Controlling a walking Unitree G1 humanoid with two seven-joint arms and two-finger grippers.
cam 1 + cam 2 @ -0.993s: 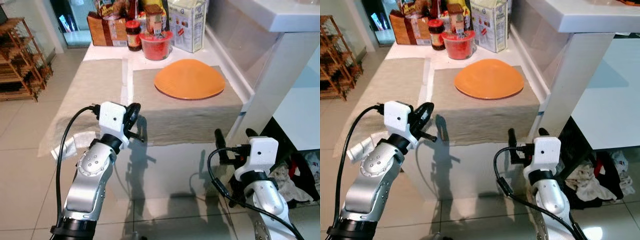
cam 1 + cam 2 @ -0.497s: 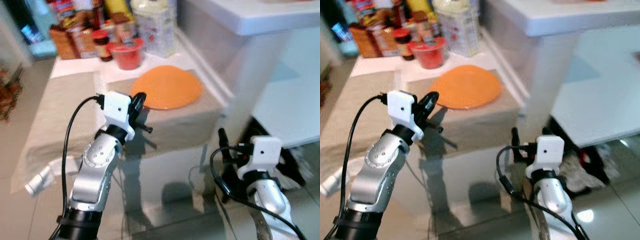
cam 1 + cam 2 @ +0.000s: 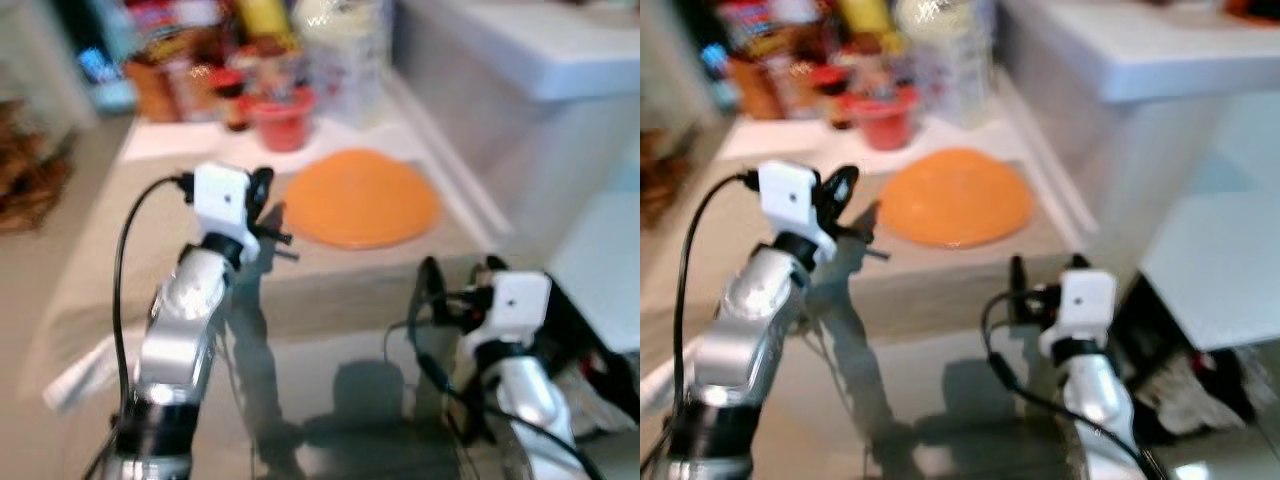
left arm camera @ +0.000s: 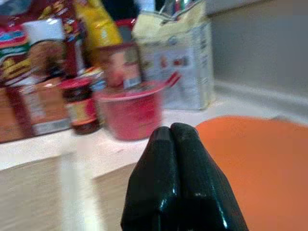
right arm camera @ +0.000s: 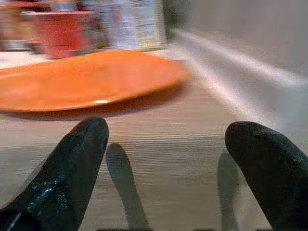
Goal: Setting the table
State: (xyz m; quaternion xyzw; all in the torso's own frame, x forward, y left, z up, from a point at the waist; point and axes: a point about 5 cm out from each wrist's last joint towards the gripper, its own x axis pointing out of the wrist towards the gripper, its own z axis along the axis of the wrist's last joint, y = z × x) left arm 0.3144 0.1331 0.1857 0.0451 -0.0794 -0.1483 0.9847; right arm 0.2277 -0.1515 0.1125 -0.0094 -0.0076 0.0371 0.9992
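Blurred head views. Orange plate (image 3: 362, 210) lies on a beige mat (image 5: 159, 159) on the white tabletop (image 3: 170, 140); jars behind are indistinct. Left pincer (image 4: 177, 144) closed, empty, beside the plate; right pincer (image 5: 163, 163) wide at the mat's edge.

A round orange plate (image 3: 362, 209) lies flat on a tan cloth mat (image 3: 345, 262) on the table (image 3: 190, 142). The mat hangs a little over the table's near edge. The plate sits toward the mat's far side.
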